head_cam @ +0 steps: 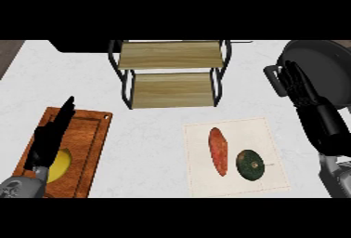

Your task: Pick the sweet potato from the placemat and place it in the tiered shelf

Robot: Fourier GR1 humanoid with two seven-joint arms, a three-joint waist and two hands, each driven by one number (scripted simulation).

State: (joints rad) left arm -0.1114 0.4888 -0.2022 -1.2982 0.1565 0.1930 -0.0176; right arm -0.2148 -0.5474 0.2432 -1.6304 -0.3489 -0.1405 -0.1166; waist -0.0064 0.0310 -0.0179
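A long orange-red sweet potato [218, 151] lies on a cream placemat [233, 128] at the lower right of the counter. The tiered shelf [171, 72], with two wooden steps in a black frame, stands at the back centre. My right hand [302, 90] is raised at the right edge, fingers straight and open, well right of and beyond the placemat. At the lower left my left hand [51, 135] is open with fingers pointing away, over a wooden board.
A dark green round vegetable [250, 165] lies on the placemat right of the sweet potato. A wooden cutting board [89, 148] at the left carries a yellow object [61, 165]. A dark round pan [322, 60] sits at the back right.
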